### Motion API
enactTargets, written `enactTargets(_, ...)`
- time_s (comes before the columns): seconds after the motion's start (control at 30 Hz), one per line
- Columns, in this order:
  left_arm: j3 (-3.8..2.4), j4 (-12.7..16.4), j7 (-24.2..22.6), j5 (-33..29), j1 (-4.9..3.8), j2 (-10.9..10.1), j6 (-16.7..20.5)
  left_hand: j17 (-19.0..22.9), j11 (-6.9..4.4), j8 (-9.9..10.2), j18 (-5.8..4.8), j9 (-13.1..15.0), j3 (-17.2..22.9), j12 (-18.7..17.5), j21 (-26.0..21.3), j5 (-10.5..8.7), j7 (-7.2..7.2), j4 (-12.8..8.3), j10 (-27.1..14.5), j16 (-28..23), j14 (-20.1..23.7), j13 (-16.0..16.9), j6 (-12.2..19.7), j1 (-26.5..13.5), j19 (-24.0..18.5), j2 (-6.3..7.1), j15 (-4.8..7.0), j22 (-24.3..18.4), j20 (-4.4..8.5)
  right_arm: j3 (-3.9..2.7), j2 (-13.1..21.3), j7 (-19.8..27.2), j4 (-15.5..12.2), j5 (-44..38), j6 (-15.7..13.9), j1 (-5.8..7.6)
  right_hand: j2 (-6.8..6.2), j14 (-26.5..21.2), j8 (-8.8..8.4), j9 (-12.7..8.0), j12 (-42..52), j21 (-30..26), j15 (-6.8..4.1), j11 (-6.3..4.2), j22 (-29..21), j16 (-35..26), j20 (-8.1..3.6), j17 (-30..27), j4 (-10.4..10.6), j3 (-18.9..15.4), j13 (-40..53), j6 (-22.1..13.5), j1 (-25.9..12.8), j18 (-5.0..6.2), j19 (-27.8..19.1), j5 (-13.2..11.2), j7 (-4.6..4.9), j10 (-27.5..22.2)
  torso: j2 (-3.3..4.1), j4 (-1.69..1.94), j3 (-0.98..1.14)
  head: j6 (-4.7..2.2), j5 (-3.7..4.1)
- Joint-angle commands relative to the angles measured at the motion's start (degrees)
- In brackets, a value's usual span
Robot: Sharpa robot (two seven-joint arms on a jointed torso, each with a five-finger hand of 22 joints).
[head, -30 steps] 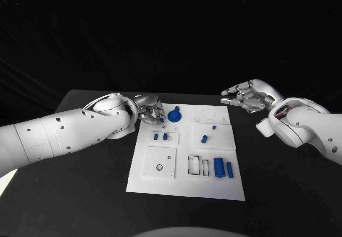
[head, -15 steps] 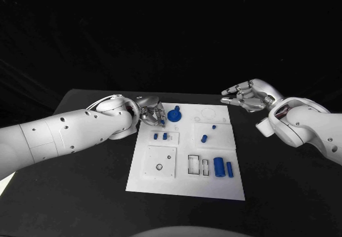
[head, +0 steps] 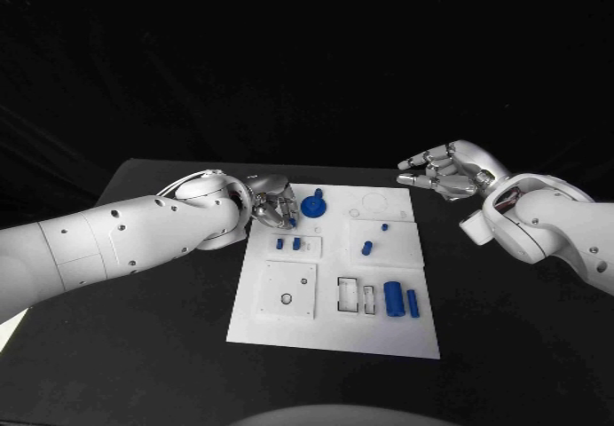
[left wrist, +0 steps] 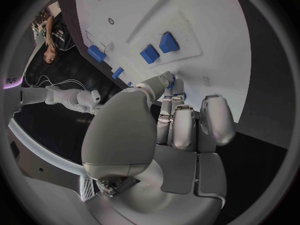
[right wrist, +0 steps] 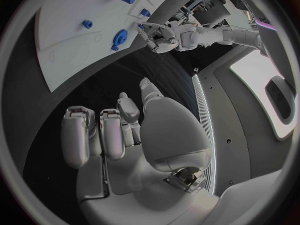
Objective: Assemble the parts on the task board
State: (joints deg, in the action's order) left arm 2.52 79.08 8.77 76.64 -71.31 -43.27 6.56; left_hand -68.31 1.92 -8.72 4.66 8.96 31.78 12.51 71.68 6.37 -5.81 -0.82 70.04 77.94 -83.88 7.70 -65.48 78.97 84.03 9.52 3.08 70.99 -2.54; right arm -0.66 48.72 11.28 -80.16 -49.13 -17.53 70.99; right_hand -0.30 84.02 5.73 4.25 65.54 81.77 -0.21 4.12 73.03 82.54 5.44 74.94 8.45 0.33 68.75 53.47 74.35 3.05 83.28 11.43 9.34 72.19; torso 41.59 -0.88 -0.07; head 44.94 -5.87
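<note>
While no brand or label can be read on the task board (head: 335, 337), a few pale letters at the rim of each wrist view sit too far out and too bent to make out. The board lies in the middle of the black table (head: 153, 337), its long side running away from the robot.

At the board's far left corner the left hand (head: 271, 206) hangs low, fingers curled in toward the thumb. In the left wrist view a sliver of blue (left wrist: 170, 84) shows at the fingertips (left wrist: 167, 79), but I cannot tell whether it is pinched there or merely lies on the board behind them. Just beside that hand stands a blue gear-shaped part (head: 315, 209), and nearer the robot two small blue blocks (head: 288, 242) sit side by side on a raised square.

On the board's right half a small blue peg (head: 382, 227) and a short blue cylinder (head: 366, 249) stand on another raised panel. Closer in, two long blue bars (head: 399, 301) lie next to two dark-outlined slots (head: 355, 296); the square panel (head: 287, 289) to their left carries small holes too tiny to describe.

Off the board's far right corner, well above the table, the right hand (head: 442, 172) hovers with fingers loosely bent and apart, holding nothing.
</note>
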Motion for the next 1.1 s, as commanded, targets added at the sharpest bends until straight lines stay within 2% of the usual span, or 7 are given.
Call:
enactTargets(0.03, 0.0, 0.0, 0.5, 0.1, 0.02, 0.1, -2.2, 0.0, 0.18, 0.3, -0.56, 0.1, 0.0, -0.4, 0.2, 0.06, -0.15, -0.3, 0.3, 0.2, -2.5, 0.0, -0.1, -0.5, 2.2, -0.07, -0.45, 0.0, -0.31, -0.02, 0.0, 0.4, -0.1, 0.0, 0.5, -0.02, 0.56, 4.1, 0.34, 0.1, 0.2, -0.3, -0.2, 0.0, 0.1, 0.0, 0.02, 8.8, 0.0, -0.2, 0.1, -0.1, 0.0, 0.35, -0.4, 0.2, -0.24, 0.1, 0.02, 0.02, -0.01, -0.06, -0.01)
enactTargets(0.47, 0.05, -0.8, 0.5, 0.1, 0.27, 0.8, -2.4, 0.1, 0.2, 0.5, -0.55, 0.0, 0.0, -0.6, 0.2, 0.05, -0.17, -0.4, 0.3, 0.2, -2.5, 0.0, 0.0, -0.6, 2.2, -0.03, -0.47, 0.1, -0.33, -0.02, 0.0, 0.4, -0.1, 0.0, 0.6, -0.02, 0.56, 4.1, 0.34, 0.1, 0.2, -0.3, -0.2, 0.0, 0.1, 0.0, 0.02, 8.8, 0.0, -0.2, 0.1, -0.1, 0.0, 0.35, -0.4, 0.2, -0.24, 0.1, 0.05, -0.03, -0.06, 0.02, 0.03)
enactTargets(1.1, 0.08, -1.0, 0.9, 0.1, 0.66, 1.2, -2.9, 0.3, 0.41, 1.1, -0.54, -0.2, -0.3, -1.2, 0.1, 0.03, -0.34, -0.5, -0.1, 0.2, -2.4, 0.0, 0.5, -1.1, 2.2, 0.24, -0.62, 0.1, -0.45, -0.02, 0.0, 0.5, -0.2, 0.0, 0.7, -0.02, 0.56, 4.1, 0.34, 0.1, 0.2, -0.3, -0.2, 0.0, 0.1, 0.0, 0.02, 8.8, 0.0, -0.2, 0.1, -0.1, 0.0, 0.35, -0.4, 0.2, -0.24, 0.1, -0.02, 0.0, 0.0, 0.12, 0.09)
